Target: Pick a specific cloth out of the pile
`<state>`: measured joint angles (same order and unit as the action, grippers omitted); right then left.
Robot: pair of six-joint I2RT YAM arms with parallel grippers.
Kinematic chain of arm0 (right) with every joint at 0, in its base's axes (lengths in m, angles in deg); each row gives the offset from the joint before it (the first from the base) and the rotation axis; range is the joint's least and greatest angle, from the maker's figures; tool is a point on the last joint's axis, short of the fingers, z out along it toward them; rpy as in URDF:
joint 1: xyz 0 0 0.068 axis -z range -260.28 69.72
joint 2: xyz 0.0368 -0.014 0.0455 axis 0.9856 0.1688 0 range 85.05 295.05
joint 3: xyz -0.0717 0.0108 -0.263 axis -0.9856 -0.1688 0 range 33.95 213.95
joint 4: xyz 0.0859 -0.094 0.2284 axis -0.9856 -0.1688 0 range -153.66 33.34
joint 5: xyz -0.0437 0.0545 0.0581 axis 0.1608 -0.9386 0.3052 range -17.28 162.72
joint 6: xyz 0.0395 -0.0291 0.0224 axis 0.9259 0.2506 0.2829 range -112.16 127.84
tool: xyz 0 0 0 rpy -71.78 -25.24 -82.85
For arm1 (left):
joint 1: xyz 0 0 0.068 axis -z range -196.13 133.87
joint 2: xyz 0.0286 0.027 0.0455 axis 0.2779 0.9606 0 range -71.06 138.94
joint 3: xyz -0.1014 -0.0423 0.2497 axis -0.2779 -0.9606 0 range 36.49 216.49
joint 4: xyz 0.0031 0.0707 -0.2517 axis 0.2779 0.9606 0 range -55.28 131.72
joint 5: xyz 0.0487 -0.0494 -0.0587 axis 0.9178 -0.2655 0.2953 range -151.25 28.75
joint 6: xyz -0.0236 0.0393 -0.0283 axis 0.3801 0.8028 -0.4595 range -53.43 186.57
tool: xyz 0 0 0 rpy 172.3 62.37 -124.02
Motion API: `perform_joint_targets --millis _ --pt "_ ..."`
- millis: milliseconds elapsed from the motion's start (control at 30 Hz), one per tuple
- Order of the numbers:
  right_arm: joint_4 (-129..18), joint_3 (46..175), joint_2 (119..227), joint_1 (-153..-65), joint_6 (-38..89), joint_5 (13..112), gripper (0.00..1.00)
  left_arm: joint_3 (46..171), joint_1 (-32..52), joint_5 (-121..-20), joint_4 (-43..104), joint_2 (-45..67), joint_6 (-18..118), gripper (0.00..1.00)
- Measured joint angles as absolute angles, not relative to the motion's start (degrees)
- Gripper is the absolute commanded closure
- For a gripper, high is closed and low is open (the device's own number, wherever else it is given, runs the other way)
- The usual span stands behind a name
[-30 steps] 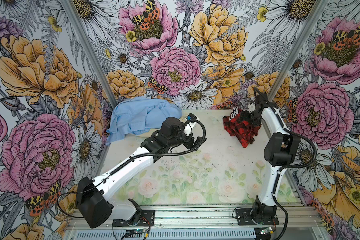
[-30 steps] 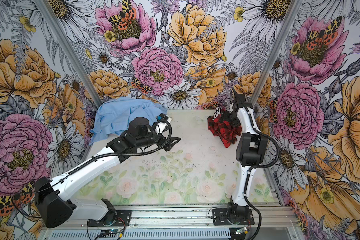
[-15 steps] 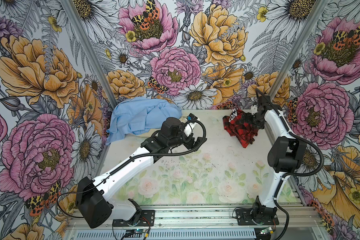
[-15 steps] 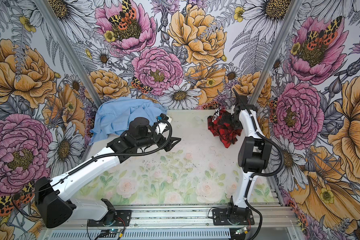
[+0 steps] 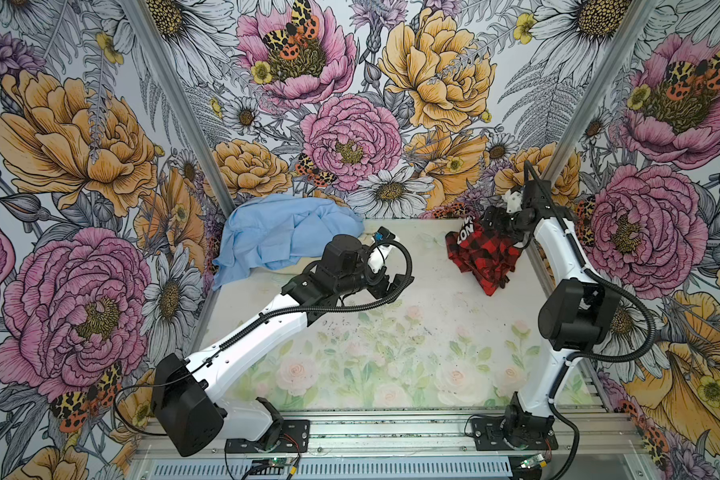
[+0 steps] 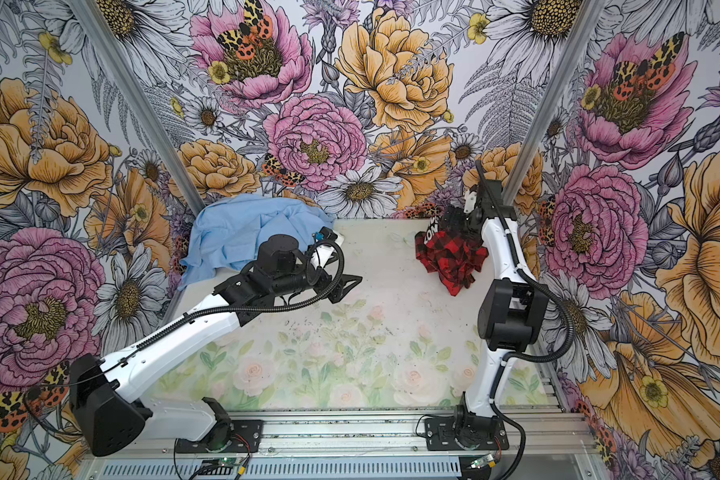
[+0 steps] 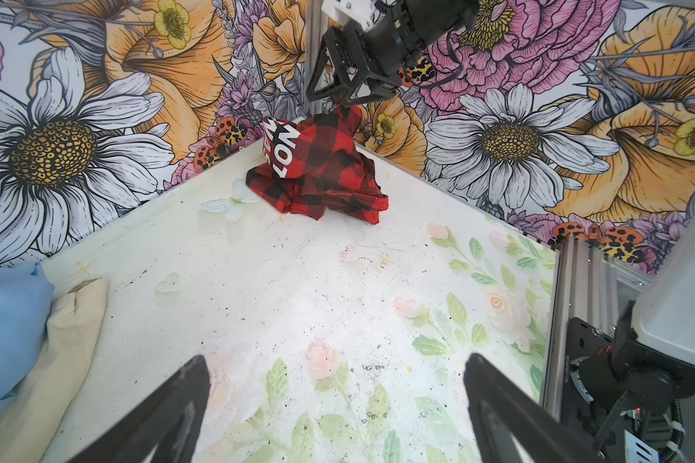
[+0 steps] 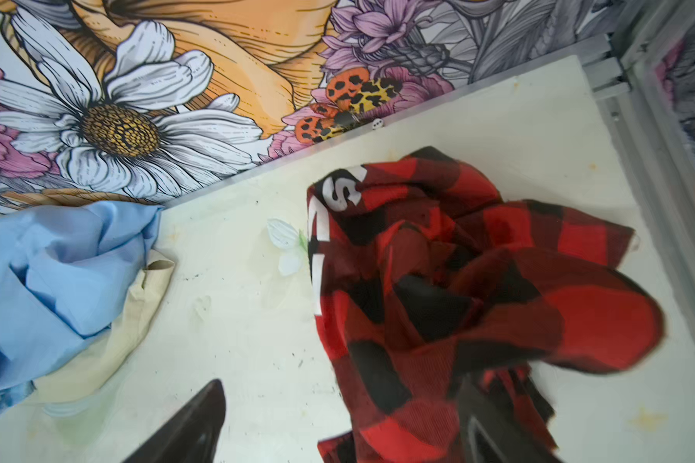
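Counted from the left: one pile of two soft garments, a large crumpled light blue shirt and a cream cloth tucked under its edge, heaped in the far left corner against the wall. One small red-and-black buffalo-check cloth with a black patch of white block letters, crumpled alone in the far right corner, well apart from the pile. Two white-and-black robot arms, each with one black parallel gripper. On the left: left arm rising from its base at the near edge, slanting far and rightward, wrist bent beside the shirt's near edge. Left gripper hovering over bare table, jaws spread wide, nothing between them. On the right: right arm standing up from its near base, elbow high, forearm leaning toward the far right corner. Right gripper poised just above the checked cloth, jaws wide apart over its raised peak, clamped on nothing, though one finger overlaps the fabric's edge in the right wrist view. Below: pale tabletop printed with faint roses and green leaves, speckled with dark flecks, with an aluminium rail along the near edge. All around: walls papered with large pink, orange and white flowers and spotted moths.
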<state>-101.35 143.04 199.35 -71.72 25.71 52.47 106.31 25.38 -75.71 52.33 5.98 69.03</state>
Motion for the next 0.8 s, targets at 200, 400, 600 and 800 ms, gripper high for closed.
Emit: perform_joint_targets --millis 200,400,600,800 --pt "-95.77 140.05 205.28 -71.44 31.13 50.37 0.10 106.31 25.38 -75.71 52.46 5.98 69.05 0.01" --pt "-93.94 133.06 206.52 -69.12 34.41 52.38 0.10 106.31 25.38 -75.71 52.48 5.98 69.05 0.01" --pt "-92.14 132.23 208.49 -67.39 34.83 52.86 0.10 106.31 25.38 -75.71 52.48 5.98 69.05 0.01" --pt "-90.53 131.26 206.90 -67.59 34.83 52.69 0.08 106.31 25.38 -75.71 52.48 5.98 69.05 0.01"
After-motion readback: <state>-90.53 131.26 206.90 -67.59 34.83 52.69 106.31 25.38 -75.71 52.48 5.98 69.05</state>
